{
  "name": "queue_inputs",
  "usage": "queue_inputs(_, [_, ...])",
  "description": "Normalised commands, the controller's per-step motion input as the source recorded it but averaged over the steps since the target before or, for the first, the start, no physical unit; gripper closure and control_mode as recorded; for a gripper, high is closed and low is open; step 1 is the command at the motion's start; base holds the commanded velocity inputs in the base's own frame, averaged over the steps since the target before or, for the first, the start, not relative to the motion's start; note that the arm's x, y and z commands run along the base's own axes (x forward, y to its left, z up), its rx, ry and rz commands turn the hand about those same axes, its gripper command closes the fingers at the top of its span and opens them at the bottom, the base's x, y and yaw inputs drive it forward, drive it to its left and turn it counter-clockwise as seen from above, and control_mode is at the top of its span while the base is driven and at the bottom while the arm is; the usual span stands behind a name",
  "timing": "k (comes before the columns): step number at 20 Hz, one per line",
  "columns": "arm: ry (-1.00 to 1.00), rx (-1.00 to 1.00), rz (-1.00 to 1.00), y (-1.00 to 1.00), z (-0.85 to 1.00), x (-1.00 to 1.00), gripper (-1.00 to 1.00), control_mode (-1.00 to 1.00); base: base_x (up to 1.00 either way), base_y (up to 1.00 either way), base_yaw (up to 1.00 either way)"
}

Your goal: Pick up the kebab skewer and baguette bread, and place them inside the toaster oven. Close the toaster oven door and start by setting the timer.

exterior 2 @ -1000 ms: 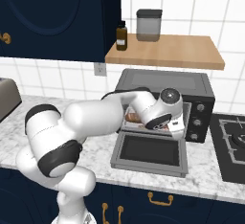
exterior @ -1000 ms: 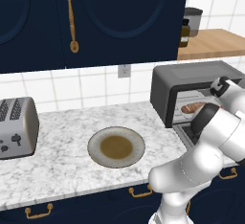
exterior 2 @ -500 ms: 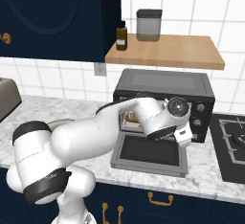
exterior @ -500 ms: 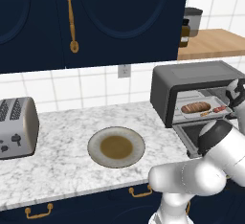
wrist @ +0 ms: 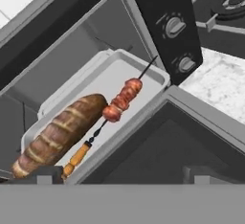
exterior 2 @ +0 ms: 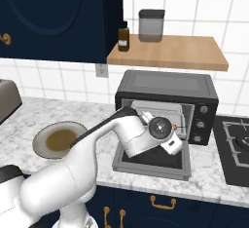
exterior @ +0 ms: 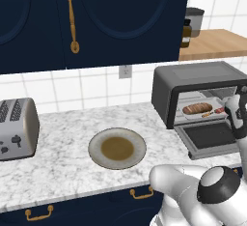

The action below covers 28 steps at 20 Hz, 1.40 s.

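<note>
While the gripper point(wrist: 119, 173) has its jaws spread wide, one baguette bread point(wrist: 57, 134) and one kebab skewer point(wrist: 112, 110) lie in one toaster oven point(exterior: 193, 82).

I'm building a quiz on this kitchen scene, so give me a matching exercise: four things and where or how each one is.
Things:
1. baguette bread
2. toaster oven door
3. plate
4. silver toaster

States:
A. empty, on the marble counter
B. folded down open
C. at the counter's left end
D. on the tray inside the toaster oven

Pairs: 1-D, 2-B, 3-A, 4-C
</note>
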Motion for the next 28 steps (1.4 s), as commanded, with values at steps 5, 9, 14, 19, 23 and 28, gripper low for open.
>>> queue_inputs(5, [-0.24, -0.08, 0.12, 0.04, 0.16, -0.06, -1.0, -1.0, 0.0, 0.0, 0.0])
queue_inputs(9, [-0.3, -0.12, 0.07, 0.14, 0.01, -0.02, -1.0, -1.0, 0.0, 0.0, 0.0])
queue_inputs(14, [-0.1, -0.24, 0.06, 0.16, 0.0, -0.13, -1.0, -1.0, 0.0, 0.0, 0.0])
queue_inputs(19, [-0.01, -0.28, 0.09, 0.02, -0.01, -0.06, -1.0, -1.0, 0.0, 0.0, 0.0])
queue_inputs(23, [-0.07, -0.27, 0.15, 0.02, -0.05, -0.07, -1.0, -1.0, 0.0, 0.0, 0.0])
queue_inputs(28, [-0.05, -0.29, 0.1, 0.09, -0.12, -0.04, -1.0, -1.0, 0.0, 0.0, 0.0])
